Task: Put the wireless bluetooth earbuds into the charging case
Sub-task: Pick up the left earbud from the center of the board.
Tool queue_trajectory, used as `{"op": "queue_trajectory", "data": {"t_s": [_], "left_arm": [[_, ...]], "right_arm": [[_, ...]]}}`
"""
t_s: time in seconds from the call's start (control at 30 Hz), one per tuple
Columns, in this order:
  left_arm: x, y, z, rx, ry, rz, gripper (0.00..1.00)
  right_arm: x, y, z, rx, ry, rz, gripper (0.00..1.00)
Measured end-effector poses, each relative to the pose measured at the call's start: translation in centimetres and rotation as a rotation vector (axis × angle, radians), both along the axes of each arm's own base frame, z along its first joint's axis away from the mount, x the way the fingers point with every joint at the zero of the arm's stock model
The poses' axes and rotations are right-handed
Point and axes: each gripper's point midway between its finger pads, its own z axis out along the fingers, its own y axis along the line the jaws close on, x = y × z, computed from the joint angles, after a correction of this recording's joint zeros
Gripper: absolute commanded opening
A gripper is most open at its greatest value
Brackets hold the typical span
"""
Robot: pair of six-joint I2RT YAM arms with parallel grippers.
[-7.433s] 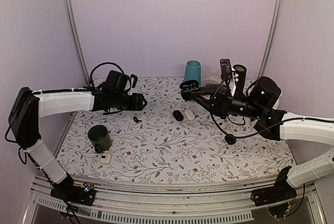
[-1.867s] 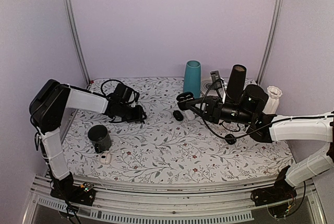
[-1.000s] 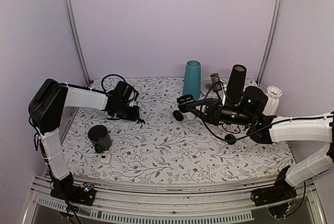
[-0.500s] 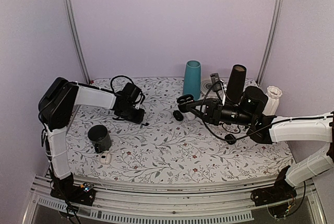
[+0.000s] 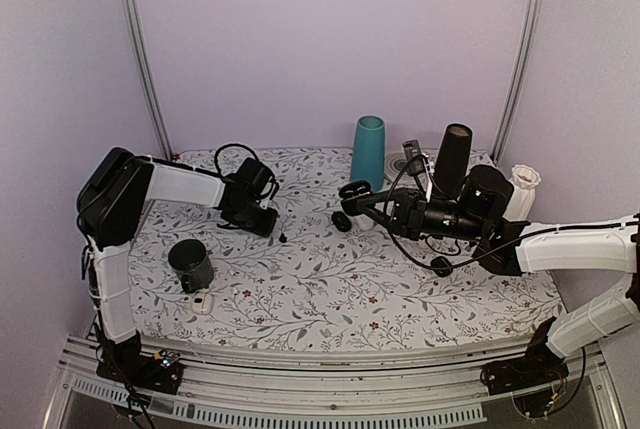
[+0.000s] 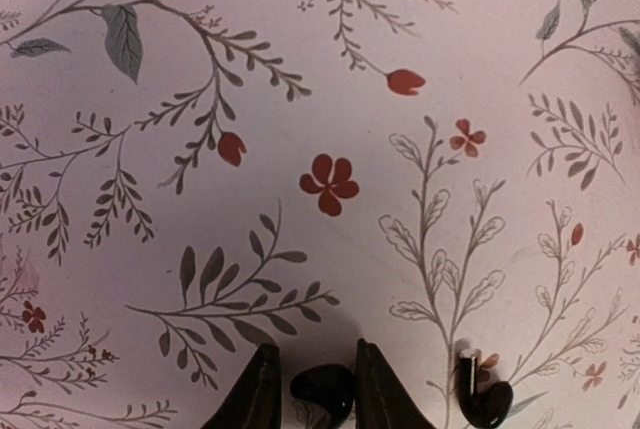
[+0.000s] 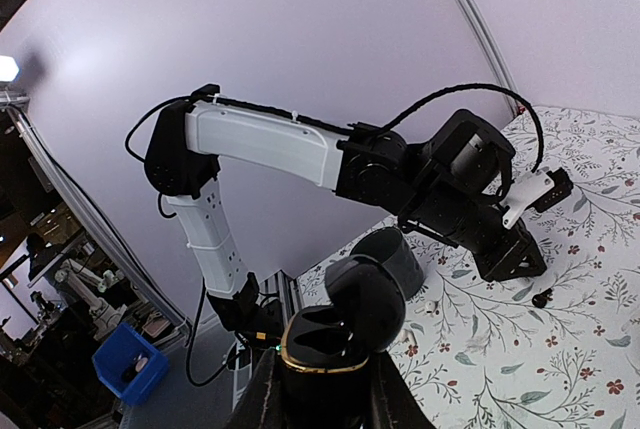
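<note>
floral tablecloth (image 5: 330, 299), lilac walls (image 5: 330, 29), metal posts (image 5: 140, 59)

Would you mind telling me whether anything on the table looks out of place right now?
A loose earbud lies on the tablecloth beside the left gripper, which has its open fingers around the second earbud. Both are well apart from the open charging case held in the right gripper.

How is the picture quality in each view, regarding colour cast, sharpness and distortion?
Top external view: soft, even light with a lilac cast, no hard shadows, all sharp. Left wrist view: pinkish tint, the floral cloth sharp, the earbud between the fingers of the left end effector dark at the bottom edge. Right wrist view: strong fisheye bending, the open charging case near the lens, the left corner dim.
</note>
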Motion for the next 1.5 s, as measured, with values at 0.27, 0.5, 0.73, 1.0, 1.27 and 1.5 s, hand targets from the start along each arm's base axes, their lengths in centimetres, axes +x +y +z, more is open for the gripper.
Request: {"op": "queue_trajectory", "data": {"t_s": [0.27, 0.5, 0.73, 1.0, 1.27, 1.5], "left_arm": [[0.2, -0.1, 0.0, 0.002, -0.002, -0.003, 0.29], [0.4, -0.2, -0.1, 0.008, -0.006, -0.008, 0.2], [0.5, -0.2, 0.0, 0.008, -0.01, -0.014, 0.12], [0.4, -0.8, 1.4, -0.031, -0.024, -0.028, 0.13], [1.2, -3.3, 13.2, -0.278, -0.256, -0.071, 0.13], [-0.5, -5.0, 24.9, -0.549, -0.486, -0.161, 0.13]], "right_arm": [[0.0, 0.0, 0.0, 0.0, 0.0, 0.0, 0.03], [0.0, 0.0, 0.0, 0.0, 0.0, 0.0, 0.03], [0.0, 0.0, 0.0, 0.0, 0.0, 0.0, 0.03], [0.0, 0.0, 0.0, -0.001, -0.005, -0.001, 0.03], [0.5, -0.3, 0.1, -0.003, -0.015, -0.011, 0.03], [0.5, 0.1, 1.5, 0.022, -0.033, 0.013, 0.03]]}}
